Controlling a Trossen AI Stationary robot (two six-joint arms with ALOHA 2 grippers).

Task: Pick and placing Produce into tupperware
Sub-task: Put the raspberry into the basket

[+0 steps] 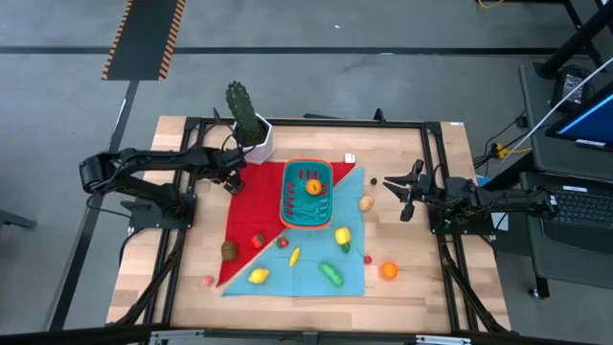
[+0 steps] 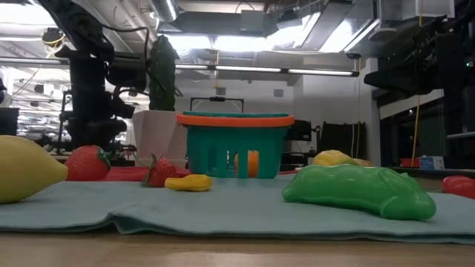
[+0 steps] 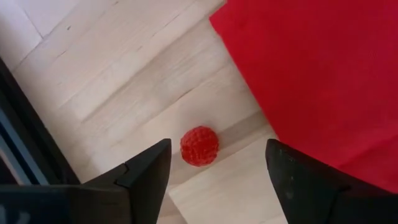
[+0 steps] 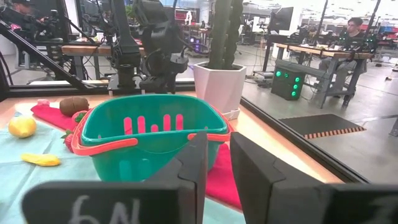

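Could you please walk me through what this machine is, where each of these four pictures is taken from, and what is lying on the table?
It is a robot with two dark arms at a wooden table, each ending in a two-fingered gripper. One picture looks straight down on everything, one looks level across the tabletop, and the other two come from cameras on each arm's wrist.

On the table lie a red cloth and a light blue cloth, with toy produce scattered about: a lemon, a green cucumber, an orange. A teal tupperware with an orange-red rim already holds an orange piece. A cactus stands in a white pot behind.

The left gripper, jaws open, hovers over a small red raspberry beside the red cloth. The right gripper waits nearly shut, holding nothing.
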